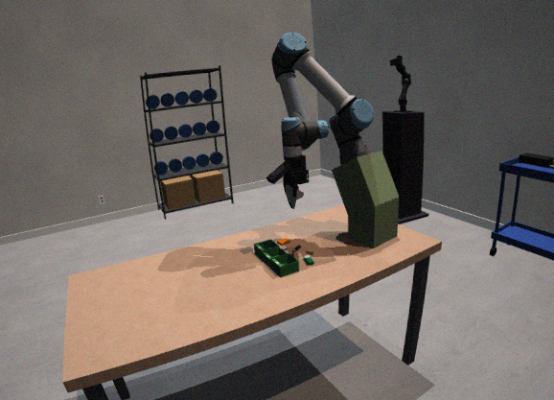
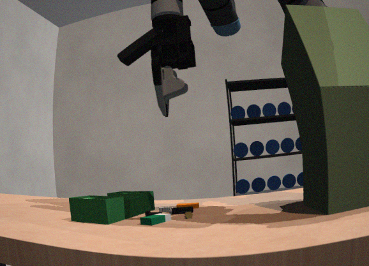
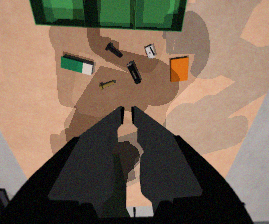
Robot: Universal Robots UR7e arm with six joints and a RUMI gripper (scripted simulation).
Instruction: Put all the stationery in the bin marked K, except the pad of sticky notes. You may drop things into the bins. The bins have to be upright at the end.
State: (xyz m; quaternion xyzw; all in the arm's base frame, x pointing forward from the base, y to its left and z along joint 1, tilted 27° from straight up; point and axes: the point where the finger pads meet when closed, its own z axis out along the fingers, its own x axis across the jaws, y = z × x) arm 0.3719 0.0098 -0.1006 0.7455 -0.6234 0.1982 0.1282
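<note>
My gripper (image 3: 127,107) (image 1: 292,201) (image 2: 166,111) is shut and empty, hanging high above the table. Below it, beside a row of three joined green bins (image 3: 109,12) (image 1: 276,257) (image 2: 110,205), lie small items. In the wrist view I see a green and white eraser (image 3: 77,65), an orange pad (image 3: 179,69), a black marker-like piece (image 3: 134,72), another small black piece (image 3: 113,49), a small grey and white sharpener-like piece (image 3: 150,51) and a small brass screw-like piece (image 3: 106,84). The bin labels are not readable.
The arm's green base block (image 1: 368,200) stands on the table behind the items. A shelf rack with blue discs and boxes (image 1: 186,139), a black pedestal (image 1: 403,161) and a blue cart (image 1: 524,204) stand off the table.
</note>
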